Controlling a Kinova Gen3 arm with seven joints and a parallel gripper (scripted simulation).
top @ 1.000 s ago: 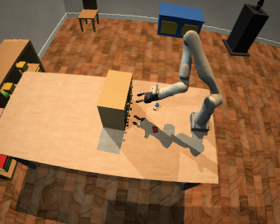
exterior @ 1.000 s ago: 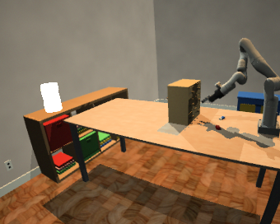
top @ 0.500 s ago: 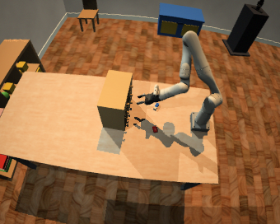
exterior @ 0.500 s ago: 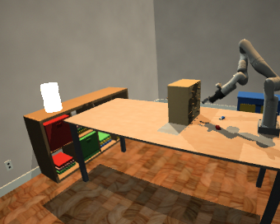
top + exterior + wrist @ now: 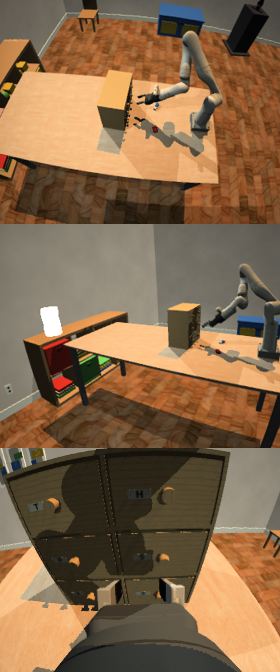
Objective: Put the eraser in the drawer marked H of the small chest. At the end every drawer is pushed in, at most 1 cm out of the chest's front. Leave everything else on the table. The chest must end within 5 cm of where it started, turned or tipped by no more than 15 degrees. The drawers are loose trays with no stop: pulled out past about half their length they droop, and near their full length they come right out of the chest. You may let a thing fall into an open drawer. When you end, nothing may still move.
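The small chest stands upright on the table, its drawer front facing the arm. The drawer marked H is the top right one in the wrist view, with a round orange knob; it looks pushed in. My gripper is open and empty, in front of the chest and apart from it, with its fingertips lower in the wrist view than the H knob. A small blue-and-white thing, probably the eraser, lies on the table below the arm.
A small red thing lies on the table, in the arm's shadow. Other drawers with knobs, one marked T, surround H on the left and below; all look pushed in. Their knobs stick out of the front.
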